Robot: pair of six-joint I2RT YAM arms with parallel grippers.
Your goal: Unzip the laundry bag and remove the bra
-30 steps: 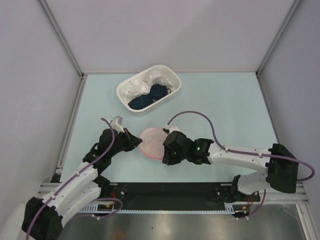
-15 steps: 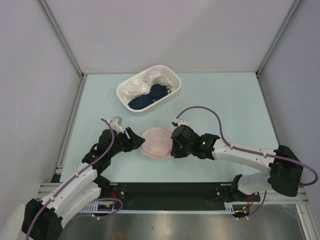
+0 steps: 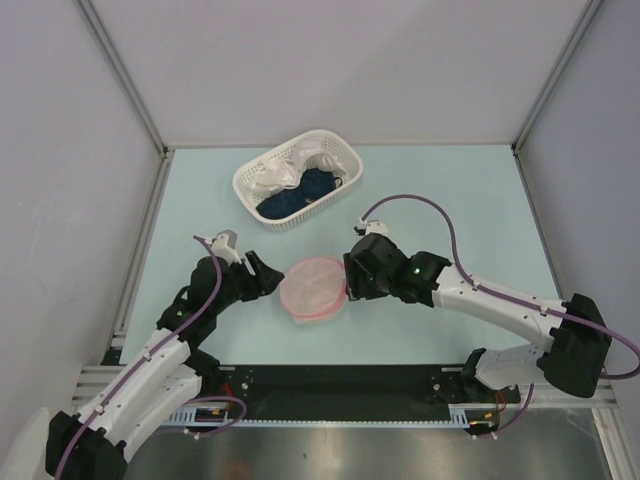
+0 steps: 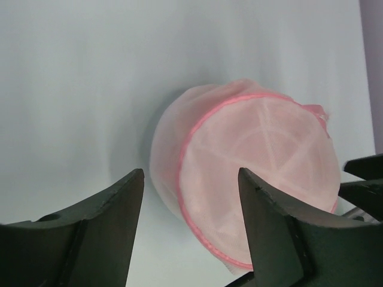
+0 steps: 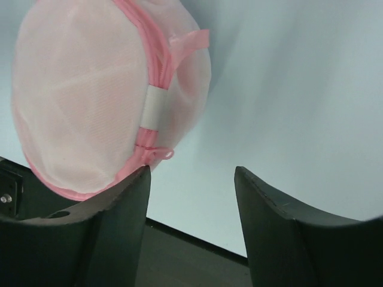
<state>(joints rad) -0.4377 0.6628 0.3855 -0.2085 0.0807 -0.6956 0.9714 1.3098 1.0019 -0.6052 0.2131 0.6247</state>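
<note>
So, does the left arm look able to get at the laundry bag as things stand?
Probably yes. The left end effector is open and faces the laundry bag, which lies just ahead with nothing between. The right end effector sits at its other side.

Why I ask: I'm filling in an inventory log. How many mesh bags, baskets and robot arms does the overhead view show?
laundry bag: 1
basket: 1
robot arms: 2, the left arm and the right arm
Total: 4
</note>
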